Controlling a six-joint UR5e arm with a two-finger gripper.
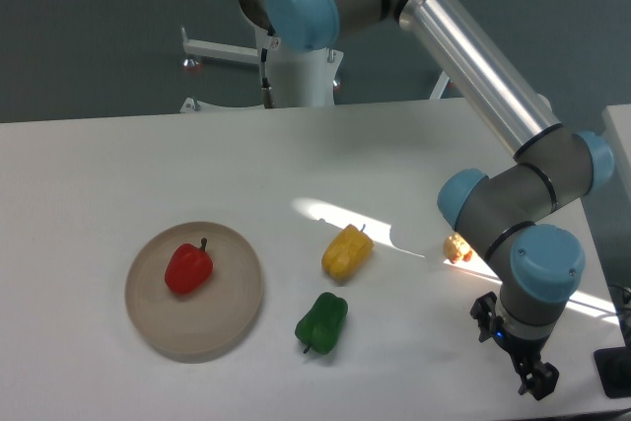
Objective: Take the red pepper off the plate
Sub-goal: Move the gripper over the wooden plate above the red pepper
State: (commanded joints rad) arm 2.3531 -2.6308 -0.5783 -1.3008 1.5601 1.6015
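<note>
The red pepper [188,268] is small and glossy with a short dark stem. It lies on the back half of the round beige plate [232,317] at the front left of the table. My gripper [513,349] is far to the right, near the table's front right corner, pointing down. Its two dark fingers [539,380] stand apart and hold nothing. Nothing hides the pepper or the plate.
A yellow pepper [346,251] lies in the middle of the table, with a green pepper [321,322] just in front of it. A small tan-orange object [455,246] sits beside the arm's wrist. A white stand [296,71] rises behind the table.
</note>
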